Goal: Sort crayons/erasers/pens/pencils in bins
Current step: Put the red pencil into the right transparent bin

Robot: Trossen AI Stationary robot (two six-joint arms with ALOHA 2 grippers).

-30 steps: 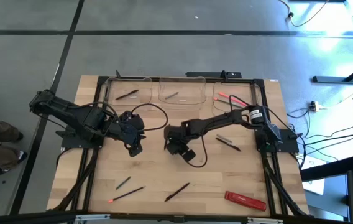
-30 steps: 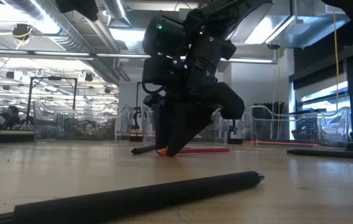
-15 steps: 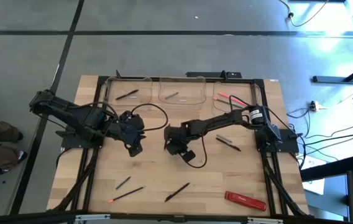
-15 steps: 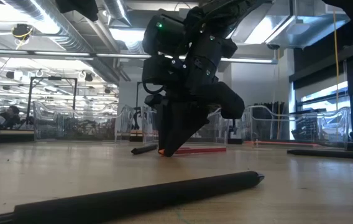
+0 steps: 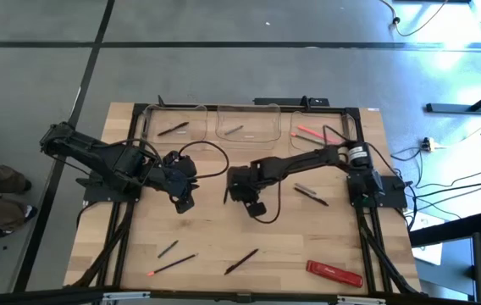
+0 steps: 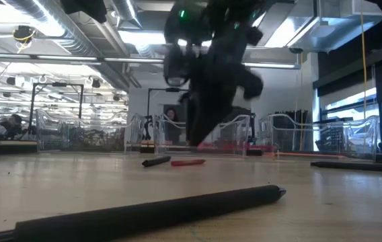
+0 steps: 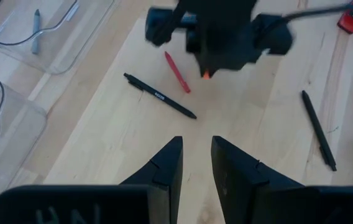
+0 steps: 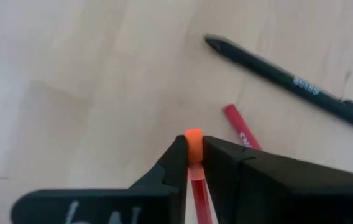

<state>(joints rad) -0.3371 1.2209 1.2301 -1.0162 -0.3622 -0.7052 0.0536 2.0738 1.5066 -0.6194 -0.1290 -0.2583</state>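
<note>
Right gripper (image 8: 192,163) pinching an orange-tipped red stick (image 8: 194,144)
It is hanging above a red crayon (image 8: 242,129) and black pen (image 8: 282,79); left gripper (image 7: 195,158) is waiting narrowly parted

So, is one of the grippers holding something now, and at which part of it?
Yes. The right gripper is shut on an orange stick, pinched near its end, which pokes out past the fingertips. The left gripper holds nothing.

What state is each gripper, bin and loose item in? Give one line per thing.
Right gripper: shut on orange crayon, off the table.
Left gripper: open, empty.
Bins: upright, a few items inside.
Black pen: lying on the table.
Red crayon: lying beside it.
Red bar: flat on the table.
</note>
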